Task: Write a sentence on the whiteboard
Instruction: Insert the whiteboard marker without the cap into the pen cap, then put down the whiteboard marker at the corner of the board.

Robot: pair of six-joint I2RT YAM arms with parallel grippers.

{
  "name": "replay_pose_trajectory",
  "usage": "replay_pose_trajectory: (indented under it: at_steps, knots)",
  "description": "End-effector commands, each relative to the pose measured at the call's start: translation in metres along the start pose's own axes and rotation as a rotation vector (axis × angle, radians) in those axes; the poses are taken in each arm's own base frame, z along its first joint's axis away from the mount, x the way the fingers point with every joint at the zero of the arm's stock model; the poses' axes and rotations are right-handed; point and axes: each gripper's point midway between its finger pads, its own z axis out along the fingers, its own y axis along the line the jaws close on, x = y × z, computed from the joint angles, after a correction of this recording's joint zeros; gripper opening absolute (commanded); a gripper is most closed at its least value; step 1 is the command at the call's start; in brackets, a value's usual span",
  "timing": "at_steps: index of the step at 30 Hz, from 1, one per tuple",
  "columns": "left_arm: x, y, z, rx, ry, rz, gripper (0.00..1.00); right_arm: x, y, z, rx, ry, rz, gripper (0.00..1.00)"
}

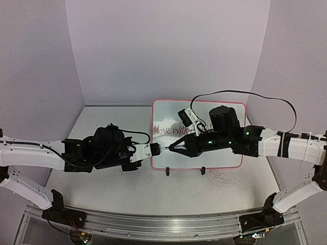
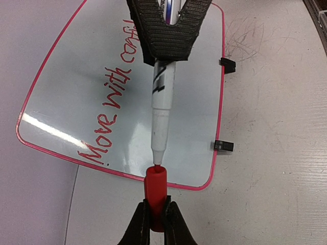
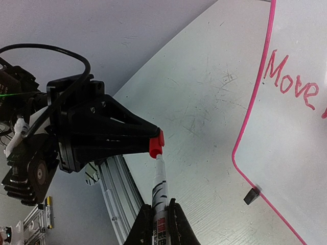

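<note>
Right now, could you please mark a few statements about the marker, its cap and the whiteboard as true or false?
1. The left jaws are shut on the red cap. True.
2. The right jaws hold an eraser. False: they are shut on the marker.
3. The marker's tip sits at the open mouth of the red cap. True.
4. The whiteboard is blank. False: it bears the sentence, in red lettering that begins "Move with".
</note>
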Motion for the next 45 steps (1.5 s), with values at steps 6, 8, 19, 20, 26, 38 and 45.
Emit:
replay_pose_trajectory:
  at_steps: [6,8,19,20,26,38,45]
  knots:
    - [-0.013,0.007,-0.004,-0.020,-0.049,-0.002,0.00,-0.011,0.011,0.012,-0.050,-0.013,-0.022,0.00]
    - [-0.015,0.007,-0.006,-0.019,-0.055,-0.001,0.00,-0.011,0.011,0.017,-0.059,-0.001,-0.022,0.00]
    - [-0.053,0.013,-0.014,-0.014,-0.119,-0.034,0.00,0.002,0.024,0.059,-0.185,0.150,-0.030,0.00]
    - [-0.058,0.013,-0.015,-0.013,-0.127,-0.040,0.00,0.005,0.027,0.065,-0.185,0.161,-0.032,0.00]
    - [-0.090,0.009,-0.022,-0.026,-0.206,-0.076,0.00,0.027,0.055,0.101,-0.271,0.146,0.009,0.00]
    - [-0.057,0.028,-0.048,-0.126,-0.125,-0.273,0.23,0.034,0.010,0.066,-0.063,-0.036,-0.108,0.00]
    - [-0.036,0.079,-0.102,-0.248,-0.233,-0.643,0.60,0.079,0.007,0.090,0.007,0.004,-0.428,0.00]
